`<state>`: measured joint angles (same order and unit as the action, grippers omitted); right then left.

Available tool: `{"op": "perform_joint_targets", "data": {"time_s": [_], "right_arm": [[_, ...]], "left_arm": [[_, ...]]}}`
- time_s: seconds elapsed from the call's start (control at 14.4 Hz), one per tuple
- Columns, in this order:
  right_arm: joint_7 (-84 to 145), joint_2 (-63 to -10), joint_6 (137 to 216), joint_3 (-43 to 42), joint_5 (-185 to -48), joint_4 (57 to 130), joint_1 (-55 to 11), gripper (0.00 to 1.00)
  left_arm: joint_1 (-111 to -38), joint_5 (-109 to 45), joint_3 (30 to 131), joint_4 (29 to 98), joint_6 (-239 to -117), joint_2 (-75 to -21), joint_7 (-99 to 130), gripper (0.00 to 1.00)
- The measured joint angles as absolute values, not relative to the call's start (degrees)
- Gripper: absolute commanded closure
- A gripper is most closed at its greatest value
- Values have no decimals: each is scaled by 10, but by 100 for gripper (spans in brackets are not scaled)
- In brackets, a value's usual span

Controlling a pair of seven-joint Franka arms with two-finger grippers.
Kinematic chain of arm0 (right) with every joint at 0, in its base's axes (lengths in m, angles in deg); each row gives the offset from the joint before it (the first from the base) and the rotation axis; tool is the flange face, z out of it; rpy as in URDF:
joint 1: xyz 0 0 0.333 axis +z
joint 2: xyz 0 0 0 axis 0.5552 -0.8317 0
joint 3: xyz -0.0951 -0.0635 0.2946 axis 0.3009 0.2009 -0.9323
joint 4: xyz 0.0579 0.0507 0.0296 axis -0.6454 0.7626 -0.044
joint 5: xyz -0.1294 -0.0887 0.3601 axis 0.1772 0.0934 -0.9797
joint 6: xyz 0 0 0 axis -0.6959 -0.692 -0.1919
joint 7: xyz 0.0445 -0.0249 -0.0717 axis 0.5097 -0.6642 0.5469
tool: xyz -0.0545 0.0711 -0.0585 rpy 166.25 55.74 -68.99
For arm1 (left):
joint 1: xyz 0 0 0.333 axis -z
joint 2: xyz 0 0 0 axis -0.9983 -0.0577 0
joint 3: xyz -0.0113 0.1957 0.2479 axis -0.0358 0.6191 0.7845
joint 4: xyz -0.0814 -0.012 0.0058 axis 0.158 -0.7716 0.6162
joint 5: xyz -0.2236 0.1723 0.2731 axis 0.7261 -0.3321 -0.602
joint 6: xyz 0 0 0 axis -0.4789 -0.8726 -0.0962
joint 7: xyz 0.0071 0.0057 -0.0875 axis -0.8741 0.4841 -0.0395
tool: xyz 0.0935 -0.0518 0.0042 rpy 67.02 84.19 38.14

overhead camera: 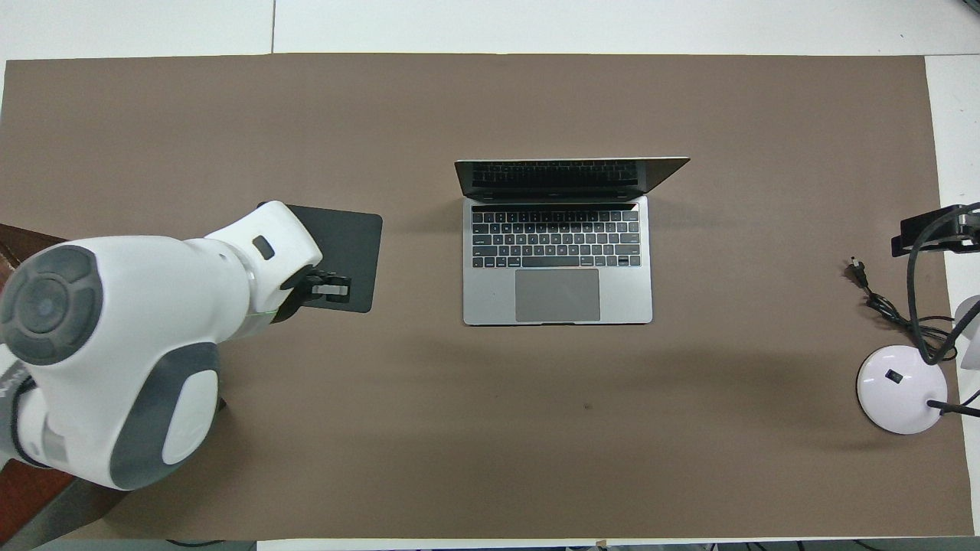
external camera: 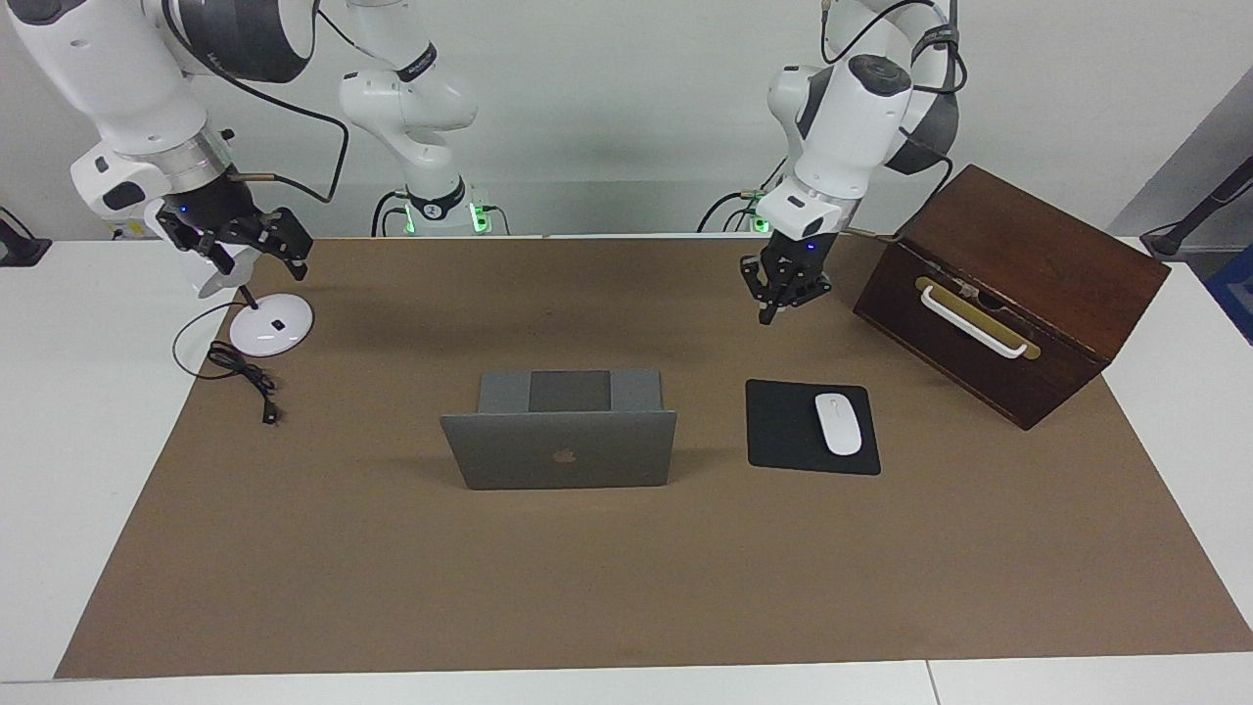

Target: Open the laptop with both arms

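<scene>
Facing camera looks high across at the robots; overhead steeply down, sharing the laptop point(external camera: 559, 446).

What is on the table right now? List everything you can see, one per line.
Silver-grey metal laptop: one, open, mid-table.
Black mouse pad: one, beside laptop, toward left arm's end.
White mouse: one, on pad.
Dark wooden box: one, white handle, left arm's end.
White lamp base: one, black cord, right arm's end.
Brown mat: one, covers table.
Left gripper: shut, raised over mat.
Right gripper: raised over lamp base.
</scene>
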<state>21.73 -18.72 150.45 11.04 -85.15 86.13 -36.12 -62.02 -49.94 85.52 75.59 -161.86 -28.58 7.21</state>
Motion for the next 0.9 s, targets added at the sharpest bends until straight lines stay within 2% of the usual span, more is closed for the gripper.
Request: {"op": "perform_joint_targets", "data": {"time_s": [0.07, 0.9], "right_arm": [[217, -187, 1505, 110, -851, 861, -361, 0], [217, -187, 1505, 107, -852, 862, -361, 0]], "left_arm": [[-633, -499, 855, 745, -1594, -282, 64, 0], [-774, -532, 855, 629, -1438, -279, 15, 0]]}}
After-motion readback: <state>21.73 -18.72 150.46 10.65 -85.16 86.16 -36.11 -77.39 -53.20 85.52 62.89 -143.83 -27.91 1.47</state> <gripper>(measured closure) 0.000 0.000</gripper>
